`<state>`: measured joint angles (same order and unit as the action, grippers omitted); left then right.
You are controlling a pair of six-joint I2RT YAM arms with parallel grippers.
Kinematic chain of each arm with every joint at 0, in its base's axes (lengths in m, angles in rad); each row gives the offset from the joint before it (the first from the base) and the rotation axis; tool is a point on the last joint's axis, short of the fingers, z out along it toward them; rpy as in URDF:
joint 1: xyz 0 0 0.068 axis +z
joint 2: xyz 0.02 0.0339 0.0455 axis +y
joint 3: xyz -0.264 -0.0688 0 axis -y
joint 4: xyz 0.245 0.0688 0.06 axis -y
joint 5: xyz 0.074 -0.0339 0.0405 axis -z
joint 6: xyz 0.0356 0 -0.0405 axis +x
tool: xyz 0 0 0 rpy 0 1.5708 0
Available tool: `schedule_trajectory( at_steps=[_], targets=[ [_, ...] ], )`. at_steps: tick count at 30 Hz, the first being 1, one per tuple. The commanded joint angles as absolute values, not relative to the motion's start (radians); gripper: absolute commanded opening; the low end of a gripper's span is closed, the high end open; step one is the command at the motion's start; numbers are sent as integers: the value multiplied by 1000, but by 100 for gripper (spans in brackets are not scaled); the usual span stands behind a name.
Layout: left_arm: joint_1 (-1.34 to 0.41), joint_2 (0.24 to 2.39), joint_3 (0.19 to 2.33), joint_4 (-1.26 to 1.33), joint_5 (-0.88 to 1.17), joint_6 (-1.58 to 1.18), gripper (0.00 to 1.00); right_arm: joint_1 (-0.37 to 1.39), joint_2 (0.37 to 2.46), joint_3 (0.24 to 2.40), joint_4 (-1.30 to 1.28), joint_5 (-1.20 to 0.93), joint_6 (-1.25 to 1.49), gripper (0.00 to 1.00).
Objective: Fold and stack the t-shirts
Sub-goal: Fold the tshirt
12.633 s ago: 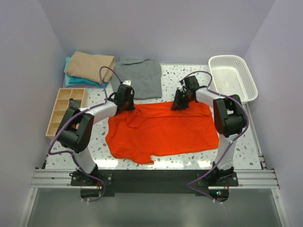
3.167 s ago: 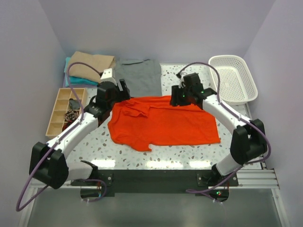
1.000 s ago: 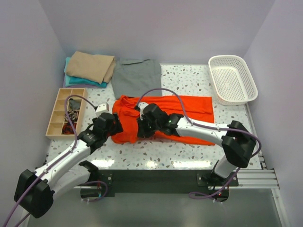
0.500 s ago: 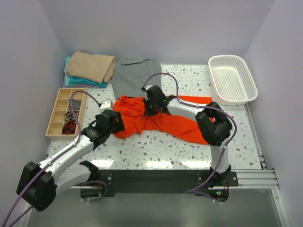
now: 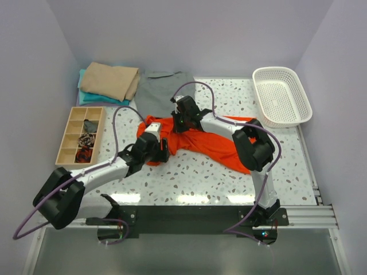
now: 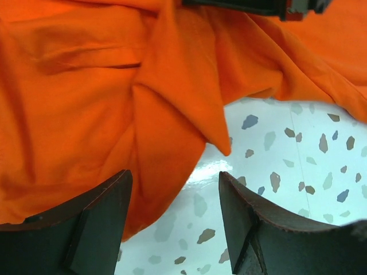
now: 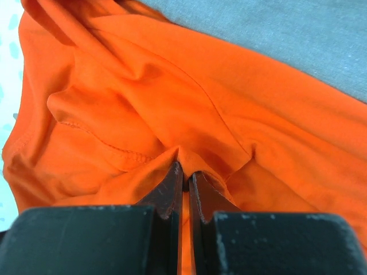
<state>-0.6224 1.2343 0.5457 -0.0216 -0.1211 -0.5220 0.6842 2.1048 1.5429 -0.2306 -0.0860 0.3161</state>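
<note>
Orange-red t-shirt [image 5: 212, 147] pinched by right hand [image 7: 184, 167] (left hand [image 6: 174, 175] gapes over its edge).

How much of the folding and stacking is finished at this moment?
Done: the tan shirt lies folded on the teal shirt. In hand: the right gripper pinches the crumpled orange shirt; the left gripper is open at its edge. Left: finish the orange shirt, then stack it and the grey shirt.

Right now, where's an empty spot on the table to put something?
Bare table runs along the near edge, in front of the orange shirt. Another patch lies between the grey shirt and the white basket. The back left is crowded: folded shirts and the wooden tray.
</note>
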Motion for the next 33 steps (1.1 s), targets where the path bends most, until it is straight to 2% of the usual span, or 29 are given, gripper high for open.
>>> schedule_trajectory(
  at_steps=[1,13,19,23,28,33],
  targets=[
    [-686,1313,572,187,-155,-509,67,680,2103,1549,-193,-107,307,3],
    [-773,1448,658,267,-294,-587,67,672,2100,1551,-207,-117,296,4],
    [-785,1508,680,239,-333,-629,55,672,2092,1542,-209,-109,288,3],
    [-801,1502,678,210,-391,-652,52,670,2089,1539,-210,-103,284,4],
    [-825,1460,675,138,-482,-693,61,669,2085,1534,-209,-104,284,4],
    [-842,1480,673,109,-502,-735,60,670,2083,1531,-206,-104,287,4]
  ],
)
